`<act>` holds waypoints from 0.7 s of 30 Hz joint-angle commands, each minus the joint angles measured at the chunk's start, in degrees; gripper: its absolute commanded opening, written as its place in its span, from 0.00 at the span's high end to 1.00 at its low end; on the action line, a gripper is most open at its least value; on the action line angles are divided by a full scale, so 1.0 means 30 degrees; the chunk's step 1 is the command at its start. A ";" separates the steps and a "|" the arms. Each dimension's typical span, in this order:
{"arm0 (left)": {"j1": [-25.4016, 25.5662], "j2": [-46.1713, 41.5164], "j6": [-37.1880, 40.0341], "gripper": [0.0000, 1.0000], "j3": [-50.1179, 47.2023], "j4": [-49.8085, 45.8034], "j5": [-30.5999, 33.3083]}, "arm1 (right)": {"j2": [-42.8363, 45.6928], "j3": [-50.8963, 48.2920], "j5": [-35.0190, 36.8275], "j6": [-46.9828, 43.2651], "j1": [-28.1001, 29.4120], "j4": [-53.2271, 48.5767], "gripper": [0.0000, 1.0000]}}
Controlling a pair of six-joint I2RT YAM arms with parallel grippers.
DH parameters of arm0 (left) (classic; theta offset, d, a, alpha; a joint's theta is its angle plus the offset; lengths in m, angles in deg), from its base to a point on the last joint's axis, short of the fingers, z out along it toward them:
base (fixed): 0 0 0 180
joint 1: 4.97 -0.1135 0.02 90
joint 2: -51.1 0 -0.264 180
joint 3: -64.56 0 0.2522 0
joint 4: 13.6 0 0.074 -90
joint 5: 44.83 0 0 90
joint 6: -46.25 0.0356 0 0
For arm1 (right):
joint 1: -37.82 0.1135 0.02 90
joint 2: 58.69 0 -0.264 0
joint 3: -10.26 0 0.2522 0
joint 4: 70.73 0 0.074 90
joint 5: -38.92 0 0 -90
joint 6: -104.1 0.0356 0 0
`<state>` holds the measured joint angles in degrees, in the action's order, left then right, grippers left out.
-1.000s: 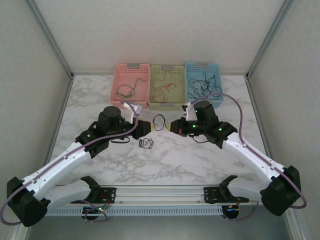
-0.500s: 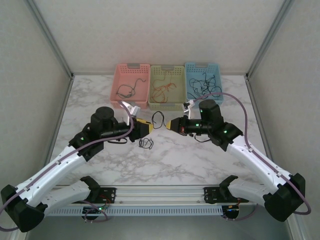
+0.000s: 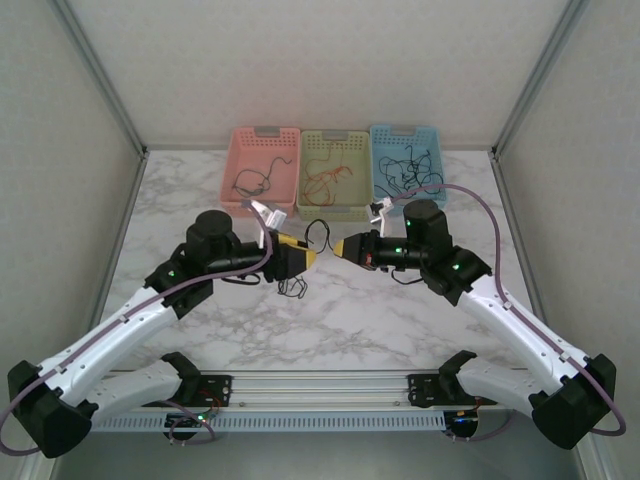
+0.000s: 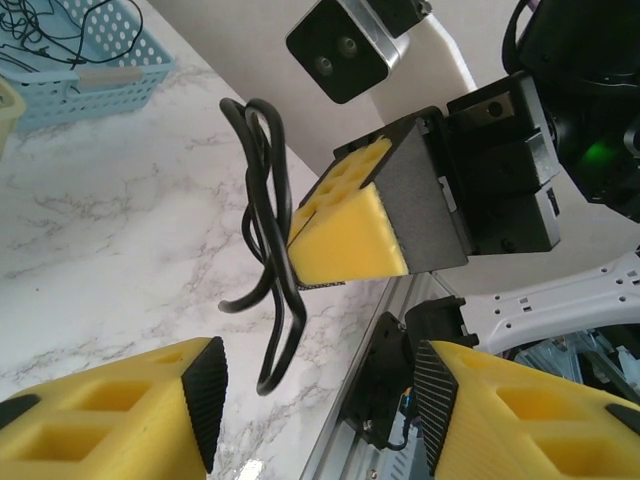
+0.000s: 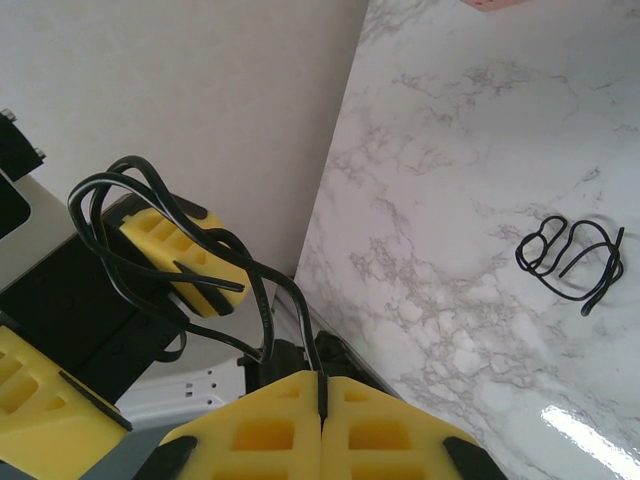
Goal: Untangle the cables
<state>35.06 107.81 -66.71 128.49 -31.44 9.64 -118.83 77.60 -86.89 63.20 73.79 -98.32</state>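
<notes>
Marble tabletop (image 3: 380, 320) below me, and the left gripper (image 3: 303, 252) has just let go: its jaws now stand apart either side of the black cable (image 4: 268, 200). The right gripper (image 3: 340, 248) stays pinched shut on it, holding it aloft between the arms. I judge that strand still tangled. A loose black cable (image 3: 291, 288) lies beneath. No writing is readable.

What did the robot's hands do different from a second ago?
The left gripper opened its jaws, letting go of the black cable. The right gripper stays shut on it. The small cable tangle on the table lies where it was.
</notes>
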 commanded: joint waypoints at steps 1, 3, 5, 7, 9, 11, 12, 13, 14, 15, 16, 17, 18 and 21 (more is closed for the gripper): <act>0.0161 0.0285 -0.0401 0.48 0.0181 0.1305 -0.0050 | 0.0293 0.0069 -0.0116 -0.0173 -0.0075 0.0624 1.00; 0.0162 0.0358 -0.0263 0.53 0.0224 0.1390 -0.0174 | 0.0288 0.0069 -0.0118 -0.0239 -0.0094 0.0543 1.00; 0.0162 0.0296 0.0046 0.58 0.0216 0.1414 -0.0150 | 0.0300 0.0049 -0.0102 -0.0290 -0.0094 0.0464 1.00; 0.0161 0.0133 0.0359 0.64 -0.0026 0.1887 -0.0069 | 0.0279 -0.0032 -0.0101 -0.0237 -0.0090 0.0527 1.00; 0.0219 -0.0227 0.0689 0.66 -0.0557 0.2828 -0.0041 | 0.0260 -0.0121 -0.0111 -0.0137 -0.0094 0.0651 1.00; 0.0276 -0.0660 0.1037 0.69 -0.1028 0.3577 -0.0135 | 0.0217 -0.0136 -0.0094 -0.0077 -0.0092 0.0682 1.00; 0.0262 -0.0783 0.1137 0.71 -0.1119 0.3725 -0.0162 | 0.0235 -0.0151 -0.0073 -0.0054 -0.0094 0.0660 1.00; 0.0269 -0.0905 0.1299 0.72 -0.1182 0.3843 -0.0262 | 0.0216 -0.0165 -0.0033 -0.0078 -0.0091 0.0646 1.00; 0.0274 -0.1021 0.1404 0.74 -0.1266 0.3929 -0.0342 | 0.0185 -0.0165 -0.0016 -0.0074 -0.0094 0.0649 1.00; 0.0258 -0.1041 0.1442 0.76 -0.1284 0.4008 -0.0440 | 0.0155 -0.0180 -0.0042 -0.0078 -0.0094 0.0653 1.00; 0.0257 -0.1034 0.1450 0.77 -0.1298 0.4116 -0.0597 | 0.0088 -0.0190 -0.0037 -0.0078 -0.0094 0.0618 1.00; 0.0272 -0.1033 0.1428 0.78 -0.1383 0.4307 -0.0719 | 0.0031 -0.0195 -0.0038 -0.0077 -0.0093 0.0650 1.00; 0.0279 -0.1047 0.1386 0.80 -0.1451 0.4521 -0.0875 | -0.0011 -0.0195 -0.0070 -0.0078 -0.0071 0.0668 1.00; 0.0279 -0.1068 0.1296 0.84 -0.1547 0.4911 -0.1047 | -0.0077 -0.0166 -0.0086 -0.0106 -0.0093 0.0681 1.00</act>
<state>35.43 105.78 -63.43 124.32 -20.90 9.18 -118.85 77.58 -86.98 63.20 73.79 -97.47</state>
